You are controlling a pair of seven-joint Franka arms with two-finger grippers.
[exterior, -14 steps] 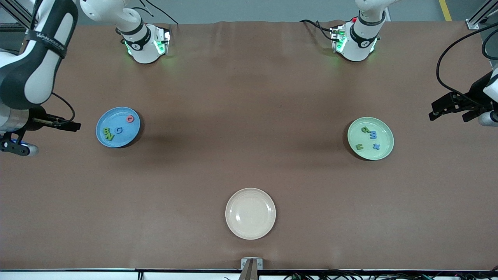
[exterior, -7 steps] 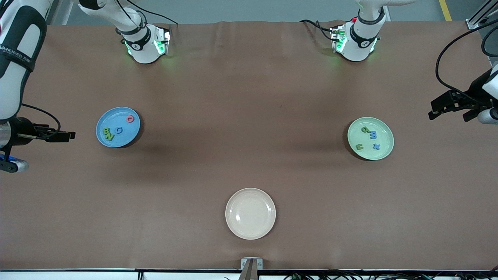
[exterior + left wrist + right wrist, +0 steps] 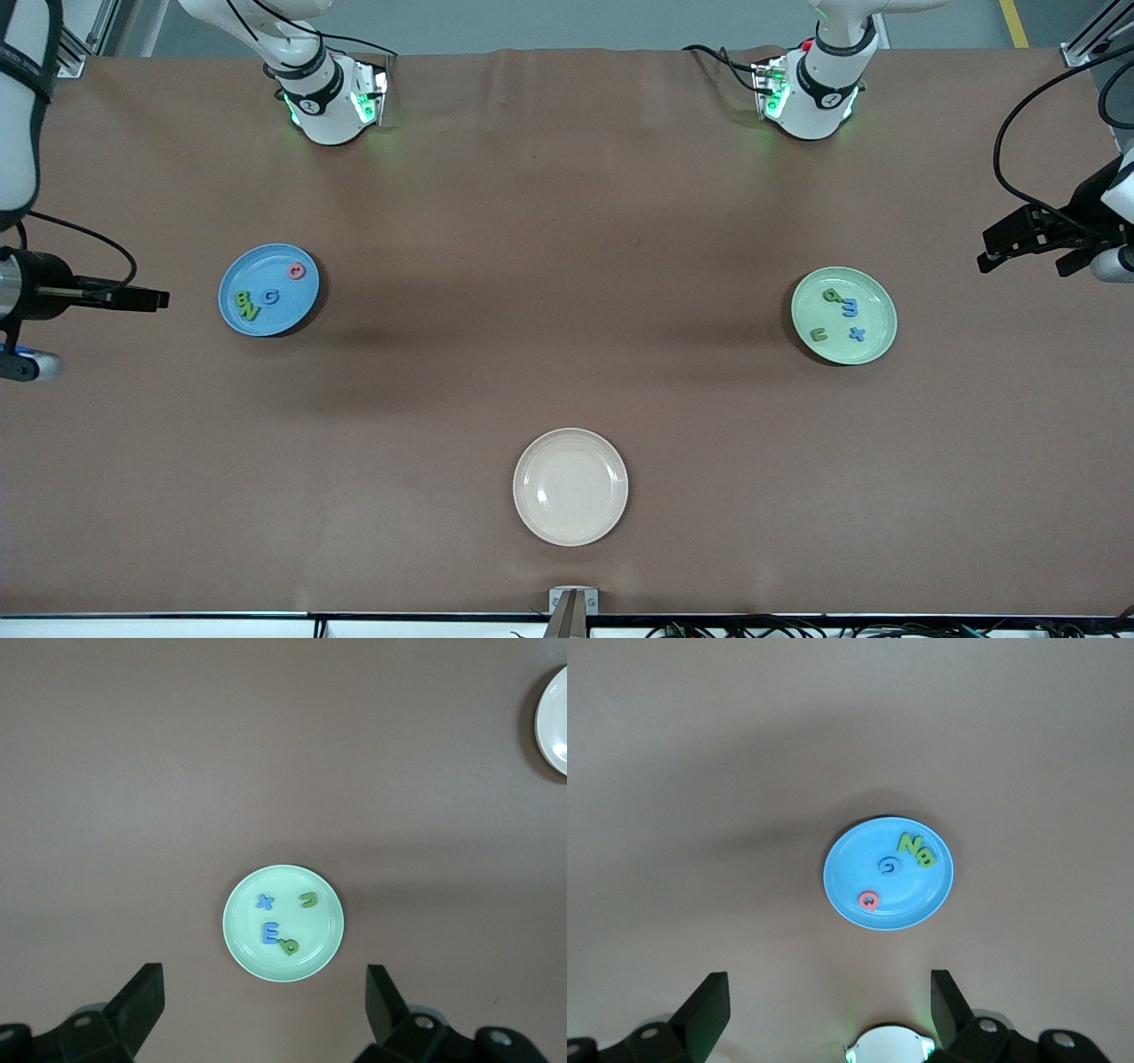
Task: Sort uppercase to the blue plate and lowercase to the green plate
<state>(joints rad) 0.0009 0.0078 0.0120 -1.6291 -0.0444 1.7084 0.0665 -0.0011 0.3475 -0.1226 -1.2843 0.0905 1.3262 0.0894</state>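
The blue plate (image 3: 268, 290) holds the uppercase letters: a red rounded one (image 3: 297, 271), a blue G (image 3: 271, 297) and a green B and N (image 3: 246, 306). It also shows in the right wrist view (image 3: 889, 873). The green plate (image 3: 843, 315) holds the lowercase letters: green p (image 3: 833, 295), blue m (image 3: 849, 307), blue x (image 3: 856, 334) and green u (image 3: 819, 335). It also shows in the left wrist view (image 3: 283, 922). My right gripper (image 3: 142, 299) is open and empty, high over the table beside the blue plate. My left gripper (image 3: 1005, 246) is open and empty, high beside the green plate.
An empty cream plate (image 3: 570, 486) lies near the table's front edge, midway between the two ends; its rim shows in the left wrist view (image 3: 554, 722). The right arm's base (image 3: 888, 1045) shows in the right wrist view.
My right arm has drawn back toward its end of the table, its gripper a little farther from the blue plate. The left arm has hardly moved. The letters and plates are unchanged.
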